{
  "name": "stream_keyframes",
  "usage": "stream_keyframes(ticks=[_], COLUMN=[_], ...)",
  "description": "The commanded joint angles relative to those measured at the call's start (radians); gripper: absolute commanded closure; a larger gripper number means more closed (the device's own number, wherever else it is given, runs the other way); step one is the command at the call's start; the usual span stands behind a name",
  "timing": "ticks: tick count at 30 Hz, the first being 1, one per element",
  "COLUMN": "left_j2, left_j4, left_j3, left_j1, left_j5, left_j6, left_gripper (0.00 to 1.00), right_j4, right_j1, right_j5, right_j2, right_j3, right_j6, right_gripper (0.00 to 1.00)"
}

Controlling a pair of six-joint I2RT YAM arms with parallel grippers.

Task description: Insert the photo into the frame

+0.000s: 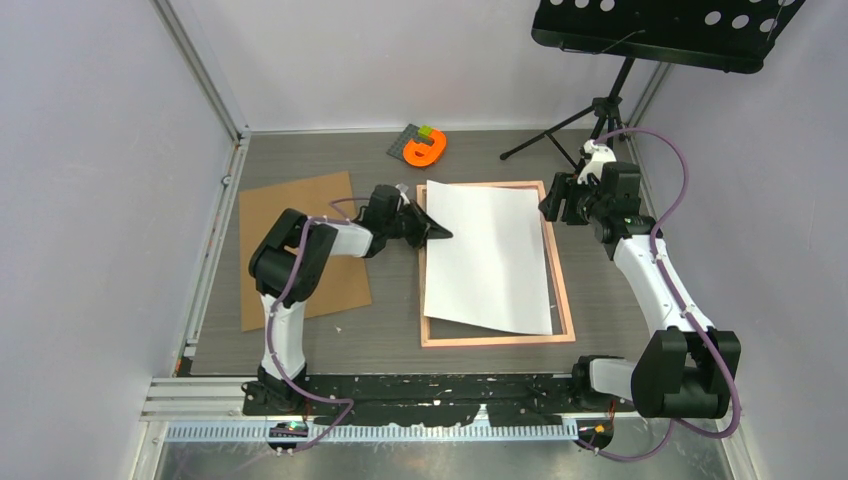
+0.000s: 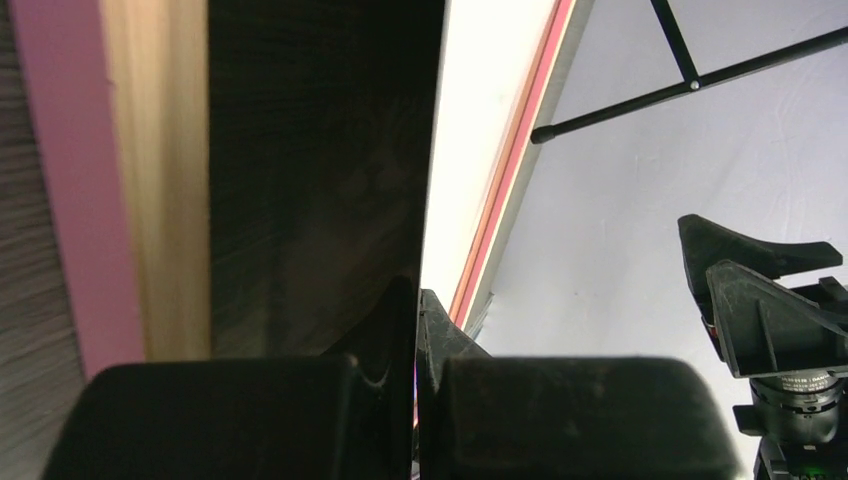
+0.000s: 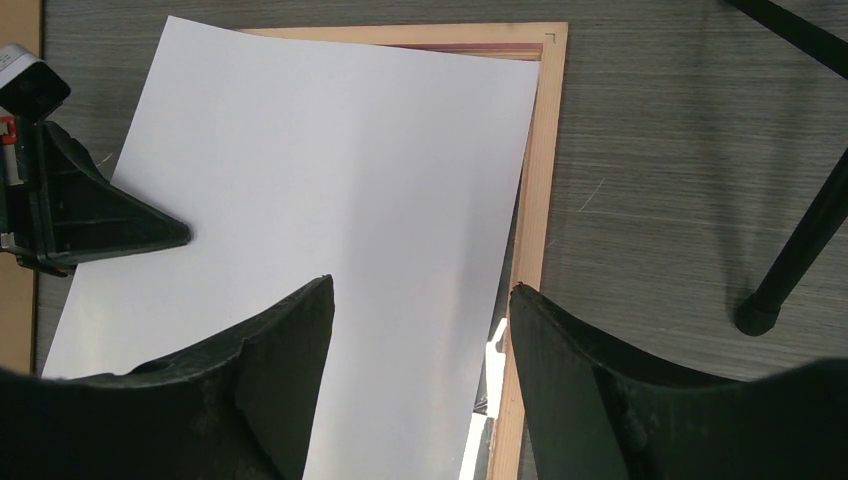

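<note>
Currently the photo (image 1: 487, 255) lies white side up, skewed across the frame (image 1: 563, 290). The left gripper (image 1: 440, 233) is pinched closed on the photo's ten o'clock edge. The right gripper (image 1: 552, 205) hangs with its jaws wide apart, holding nothing, over the frame's two o'clock edge.

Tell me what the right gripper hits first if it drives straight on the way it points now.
Most likely the photo: the right gripper aims, jaws open, at its white back near the right edge. The frame rail lies just beside that line; the height above the sheet is unclear.
</note>
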Motion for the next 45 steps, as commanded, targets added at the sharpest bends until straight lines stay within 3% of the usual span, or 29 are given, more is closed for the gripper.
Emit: stream_keyframes(ticks=[1,14,25,34,38,41,45], left_j2=[0.001,-0.015,0.029,0.033,0.022,-0.003,-0.061], left_j4=[0.110,0.186,0.171,0.151,0.135,0.071,-0.121], left_j3=[-0.024,-0.093,-0.055,-0.050,-0.046,-0.046,-0.027], left_j1=[-0.022,-0.034,-0.045,-0.048,-0.051,-0.052,-0.051], left_j5=[-0.020,-0.098,-0.079,-0.074,-0.066,-0.059,-0.061], left_j6=[-0.053,-0.117,-0.100,-0.092,-0.081,-0.055,0.012], left_gripper=[1.00,1.00,0.98,0.85,0.69,0.59,0.55], right_j4=[0.048,0.049,0.047,0.046,0.046,0.047,0.050], right_j1=[-0.003,-0.005,-0.008,-0.009,-0.010,-0.010,-0.011], right_j5=[-0.004,0.009,0.011,0.008,0.007,0.007,0.000], right_j2=[-0.031,-0.018,-0.020,-0.017,-0.021,-0.024,-0.027], right_j3=[0.001,-0.003,-0.002,-0.001,-0.002,-0.003,-0.004], right_j6=[0.000,-0.009,-0.010,-0.009,-0.009,-0.008,-0.004], right_gripper=[0.29,0.29,0.29,0.29,0.29,0.29,0.29])
